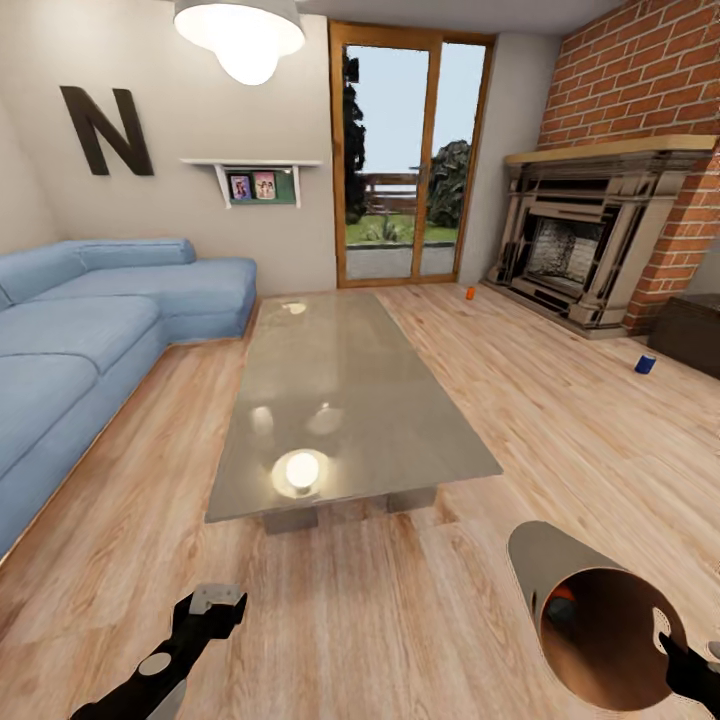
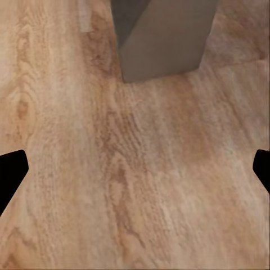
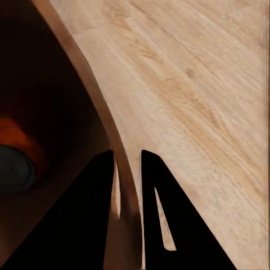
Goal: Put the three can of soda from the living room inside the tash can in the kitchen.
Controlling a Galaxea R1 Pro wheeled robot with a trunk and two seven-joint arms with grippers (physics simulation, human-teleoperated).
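Pinched between the fingers of the right pincer (image 3: 128,169) is the rim of the tash can (image 1: 560,580), one finger inside the wall and one outside, as seen in the right wrist view. In the head view the right pincer (image 1: 680,660) is seen at the lower right corner, and the bin is held tilted, its brown inside turned toward the camera and the oval handle cut-out shown near the gripped rim. Inside the bin an orange can of soda (image 1: 562,603) is seen lying against the wall; in the right wrist view the same can (image 3: 14,143) is shown as an orange shape with a dark round end.

The left pincer (image 1: 215,600) is held low over the wooden floor (image 1: 420,620), its fingers spread wide, with nothing between them; in the left wrist view the fingertips (image 2: 11,174) are seen at opposite edges above bare floorboards, with a grey leg (image 2: 163,39) of the glass coffee surface (image 1: 340,400) beyond them.

A second orange can (image 1: 470,293) is stood on the floor near the fireplace (image 1: 590,240), and the dark blue can (image 1: 645,364) is stood further right, near the brick wall. A blue sofa (image 1: 90,340) is placed along the left side of the room.
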